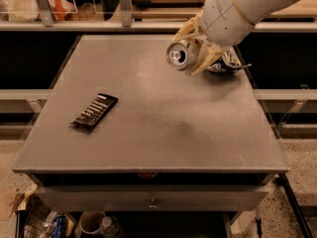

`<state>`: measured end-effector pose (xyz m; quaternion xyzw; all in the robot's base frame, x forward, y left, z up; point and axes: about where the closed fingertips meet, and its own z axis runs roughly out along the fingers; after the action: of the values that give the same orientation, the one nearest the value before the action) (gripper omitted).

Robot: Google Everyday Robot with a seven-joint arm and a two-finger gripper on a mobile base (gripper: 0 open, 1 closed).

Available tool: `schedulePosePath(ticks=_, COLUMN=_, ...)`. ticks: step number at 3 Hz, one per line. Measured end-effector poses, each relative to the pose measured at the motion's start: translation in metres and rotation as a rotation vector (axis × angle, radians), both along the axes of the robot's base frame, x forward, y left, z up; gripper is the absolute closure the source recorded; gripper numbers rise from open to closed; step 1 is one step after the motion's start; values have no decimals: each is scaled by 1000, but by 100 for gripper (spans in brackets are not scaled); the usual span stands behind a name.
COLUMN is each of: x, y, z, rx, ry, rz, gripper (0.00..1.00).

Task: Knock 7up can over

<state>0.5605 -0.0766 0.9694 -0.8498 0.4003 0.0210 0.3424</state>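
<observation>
Two fingers [202, 62] around one 7up can [181, 55]; one bar [95, 111], one bag [229, 63].

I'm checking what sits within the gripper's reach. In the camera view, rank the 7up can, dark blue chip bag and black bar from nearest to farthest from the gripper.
1. 7up can: tilted between the fingers of the gripper, over the far right of the table.
2. Chip bag: just right of the gripper, partly hidden behind it.
3. Black bar: far off on the table's left side.
</observation>
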Motion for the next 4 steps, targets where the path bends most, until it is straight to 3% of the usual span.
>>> schedulePosePath(ticks=2, x=-23, y=-18, z=-56, rx=-227, ry=-97, rz=91, gripper=100)
schedulePosePath(ticks=3, x=-38, y=-21, z=-80, rx=-295, ry=-100, rz=140, gripper=100)
schedulePosePath(ticks=4, x=-51, y=-23, z=-94, rx=-318, ry=-93, rz=176, gripper=100)
